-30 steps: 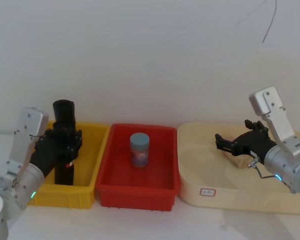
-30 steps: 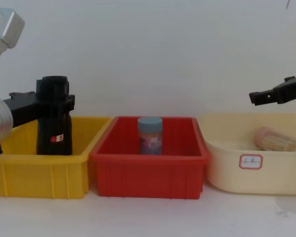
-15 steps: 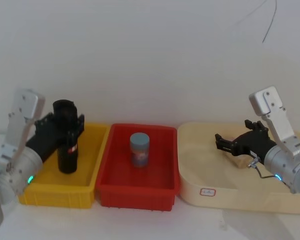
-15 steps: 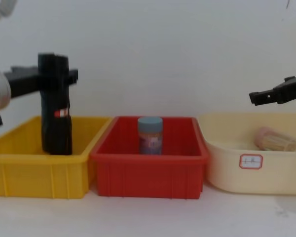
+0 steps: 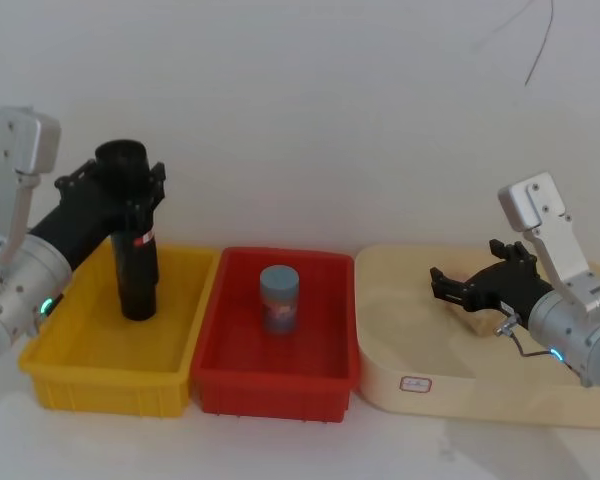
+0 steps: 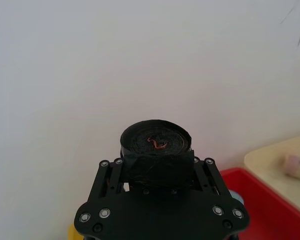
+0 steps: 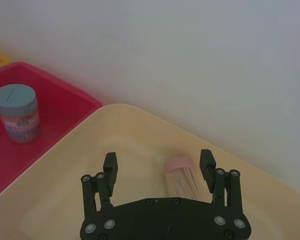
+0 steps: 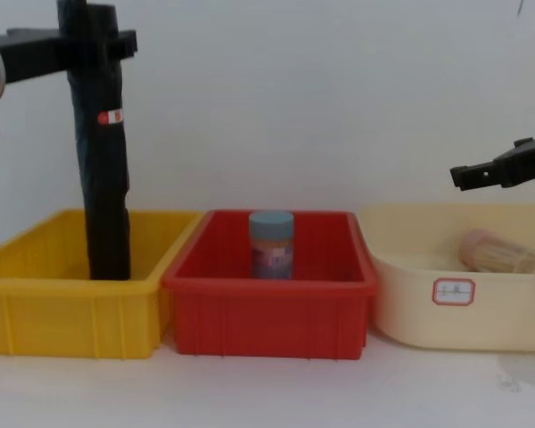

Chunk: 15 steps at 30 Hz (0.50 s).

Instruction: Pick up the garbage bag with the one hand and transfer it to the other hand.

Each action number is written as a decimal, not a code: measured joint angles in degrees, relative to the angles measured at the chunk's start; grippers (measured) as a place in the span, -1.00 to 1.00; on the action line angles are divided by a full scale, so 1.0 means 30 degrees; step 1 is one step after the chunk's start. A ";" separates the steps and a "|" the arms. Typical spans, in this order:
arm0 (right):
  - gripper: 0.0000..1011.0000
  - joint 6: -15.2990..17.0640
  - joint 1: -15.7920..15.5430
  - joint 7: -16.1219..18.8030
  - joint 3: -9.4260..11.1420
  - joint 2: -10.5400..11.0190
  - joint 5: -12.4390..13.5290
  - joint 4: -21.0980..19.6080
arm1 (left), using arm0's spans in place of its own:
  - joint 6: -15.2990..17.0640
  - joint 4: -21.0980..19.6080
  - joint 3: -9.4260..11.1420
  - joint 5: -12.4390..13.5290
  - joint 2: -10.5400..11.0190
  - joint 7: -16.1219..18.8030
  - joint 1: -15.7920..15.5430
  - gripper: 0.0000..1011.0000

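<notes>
1. One roll in play: the garbage bag (image 5: pixel 135 260) stood upright, with the left gripper (image 5: pixel 130 188) clamped shut on it near the top. My read is that the high grip kept the lower body free for a handover. The lower end was over the yellow bin (image 5: pixel 110 385); I couldn't tell whether it touched the floor.
2. The red bin (image 5: pixel 270 385) in the middle held a blue-lidded jar (image 5: pixel 279 298), upright. It sat low and probably under any transfer path.
3. The right gripper (image 5: pixel 442 287) hovered over the cream tray (image 5: pixel 380 350), jaws apart and empty. A toothpick jar (image 8: pixel 499 251) lay on its side beneath it, well apart from the bag.
</notes>
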 joint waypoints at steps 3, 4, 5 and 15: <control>0.98 -0.0005 0.0000 0.0006 0.0000 0.0000 -0.0002 0.0000 | 0.0060 -0.0055 0.0017 -0.0196 -0.0028 -0.0164 -0.0183 0.07; 0.98 -0.0026 0.0000 0.0020 -0.0006 0.0005 -0.0008 0.0000 | 0.0094 -0.0048 0.0068 -0.0295 -0.0047 -0.0282 -0.0280 0.07; 0.98 -0.0045 0.0000 0.0050 -0.0012 0.0010 -0.0012 -0.0001 | 0.0108 -0.0022 0.0098 -0.0345 -0.0059 -0.0352 -0.0333 0.07; 0.98 -0.0894 0.0209 0.1009 -0.0255 0.0291 -0.0066 -0.0136 | -0.0041 0.1213 0.0865 -0.1041 -0.0319 -0.1845 -0.1306 0.07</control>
